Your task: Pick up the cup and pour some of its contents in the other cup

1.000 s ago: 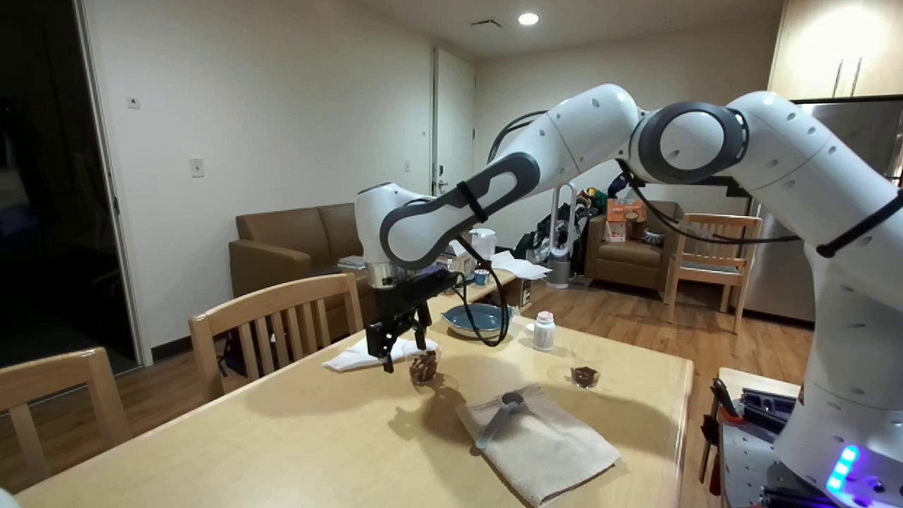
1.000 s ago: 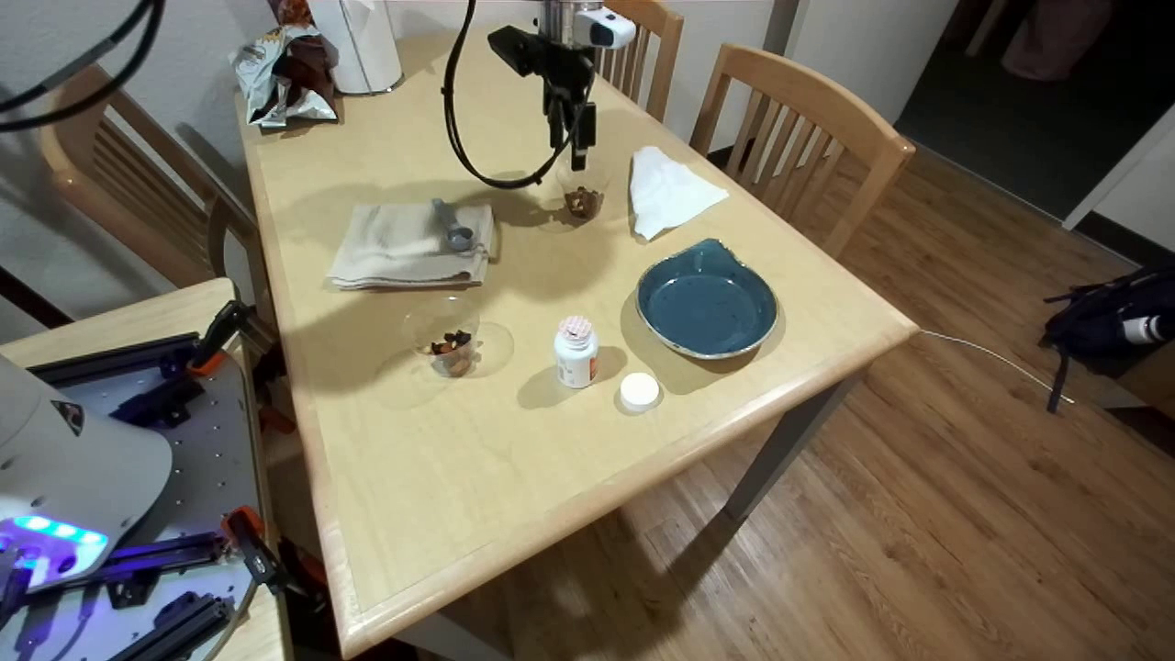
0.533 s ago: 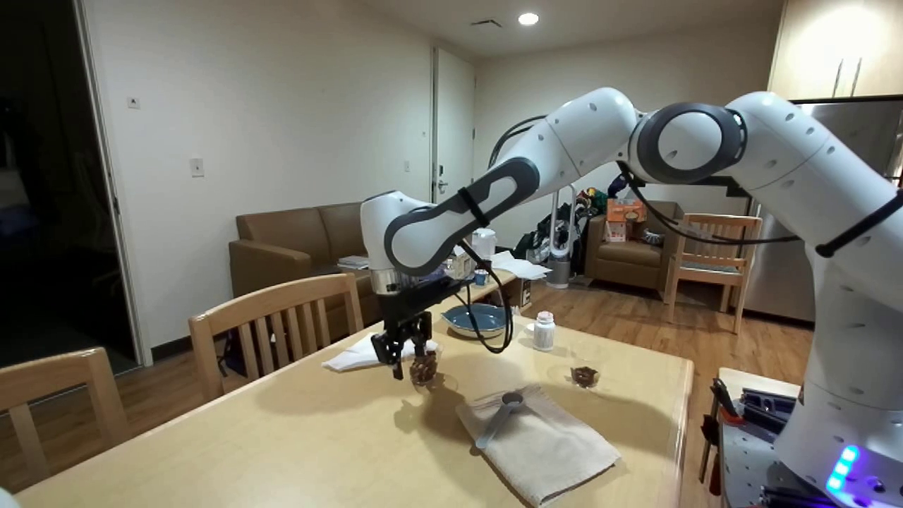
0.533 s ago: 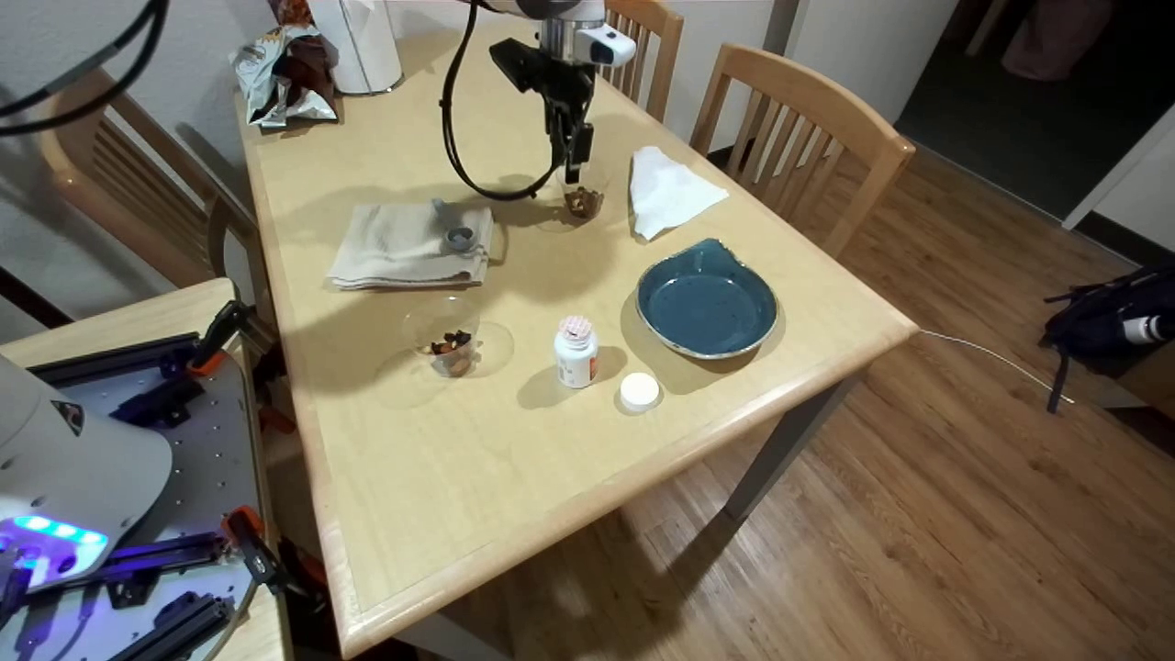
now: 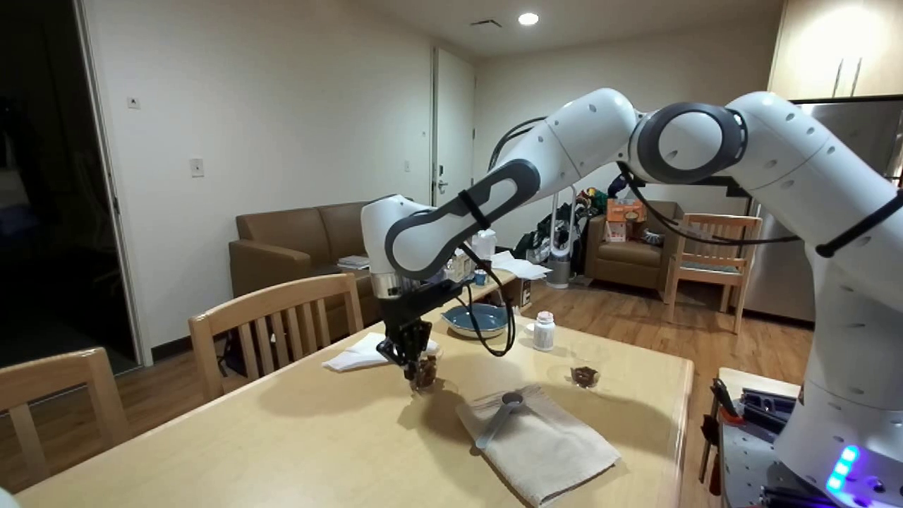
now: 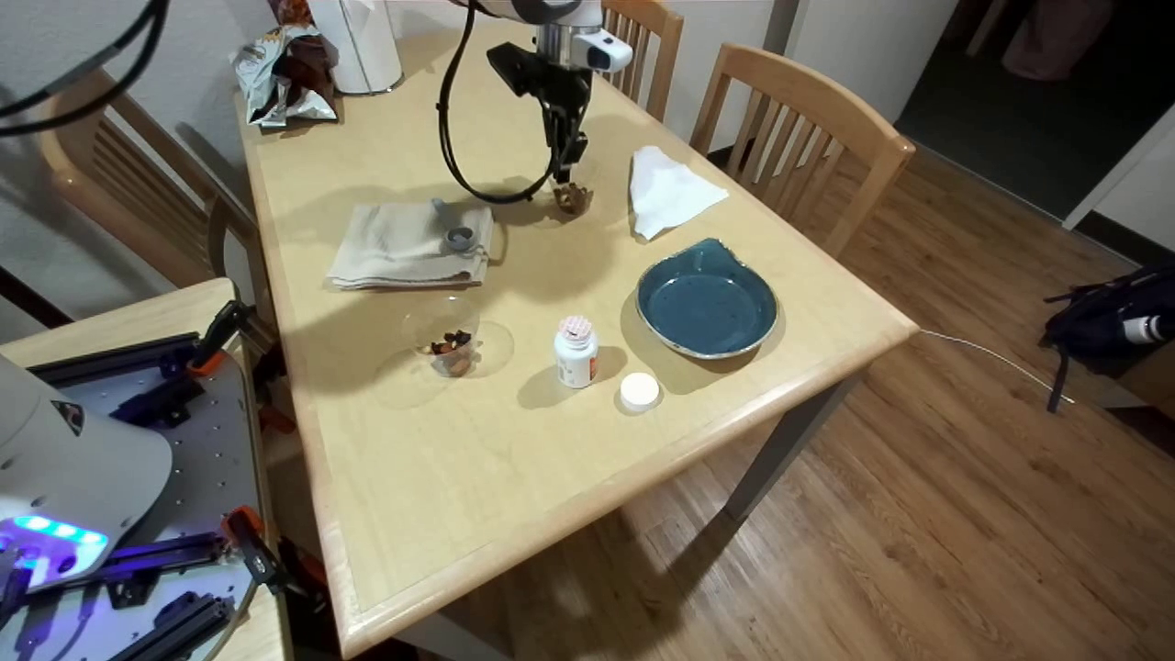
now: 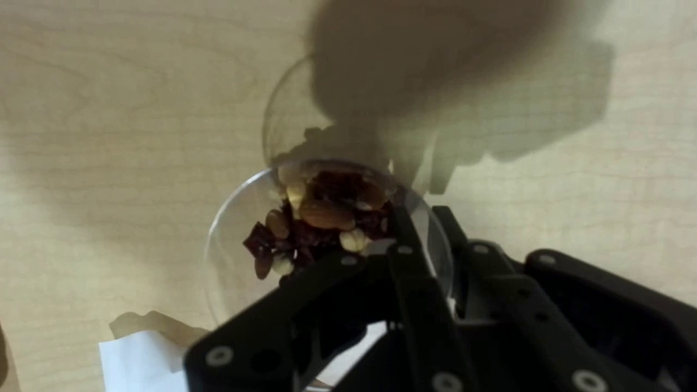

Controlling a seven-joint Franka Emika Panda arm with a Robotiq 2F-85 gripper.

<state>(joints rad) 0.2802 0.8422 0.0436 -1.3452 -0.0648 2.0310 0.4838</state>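
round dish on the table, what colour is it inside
The dish is dark teal-blue inside, clearest in an exterior view.

A ceiling light (image 5: 528, 19) glows and shadows (image 7: 430, 60) cross the table (image 5: 296, 451)

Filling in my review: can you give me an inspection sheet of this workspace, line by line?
Surface: light wood table, shadows across it.
Job's things: clear cup of trail mix at the fingers; second clear cup, also part-filled.
Clutter: folded cloth bearing a measuring spoon; white napkin; blue dish; pill bottle, white cap beside it; foil bag; paper towel roll.
Fingers: one inside the first cup, one outside its wall; whether they grip firmly cannot be told.
Cables: black cable looping down beside the fingers; white cable on the floor.
Surroundings: wooden chairs at the table; brown sofa behind.
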